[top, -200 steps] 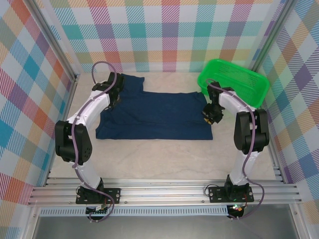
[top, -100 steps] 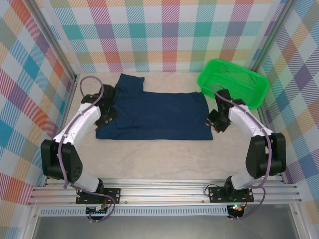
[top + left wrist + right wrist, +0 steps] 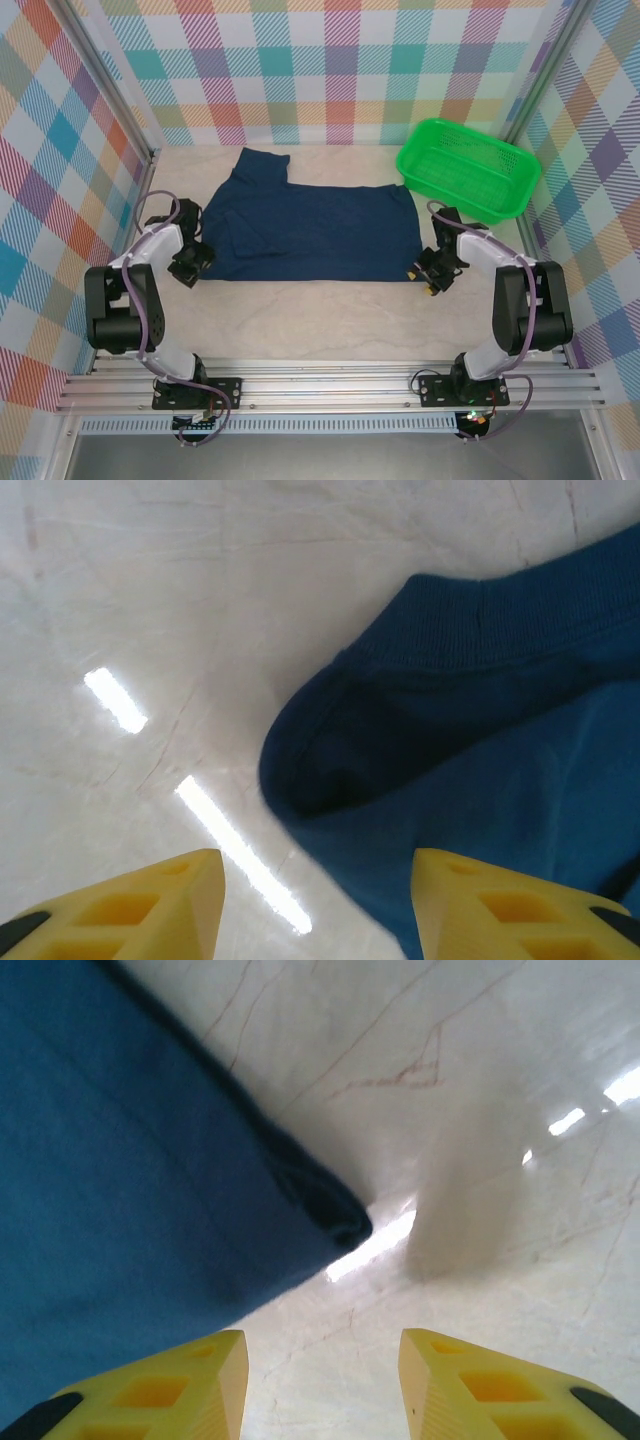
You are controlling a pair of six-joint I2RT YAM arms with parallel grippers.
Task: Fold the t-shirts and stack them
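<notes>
While the navy t-shirt (image 3: pixel 310 230) is lying folded in half lengthwise in the middle of the pale, marbled tabletop (image 3: pixel 320 320), a green basket (image 3: pixel 468 165) is sitting at the far right, with its near-left corner just beside the shirt's far right corner. Checked walls (image 3: pixel 340 70) are closing in the workspace on three sides, and a metal rail (image 3: pixel 330 385) is running along the near edge where both arms are bolted. The shirt's long axis is running left to right across the tabletop. Its straight hem is facing the right side, and one sleeve is jutting toward the far wall at the left end. A plain blue face is showing upward. The left arm is bending along the left side of the cloth, and the right arm is curving between the basket and the near rail, so each one is flanking an end of the shirt rather than lying across it. From the left wrist, the left fingers (image 3: pixel 150 900) are standing apart with nothing between them, hovering low over a rounded, ribbed fold at the shirt's near-left corner; one yellow tip is sitting above bare tabletop and the other above blue cloth. From the right wrist, the right fingers (image 3: pixel 470 1385) are likewise parted and gripping nothing, hanging above bare tabletop just beside the shirt's near-right corner, whose dark seamed edge is tapering to a point ahead of them.
</notes>
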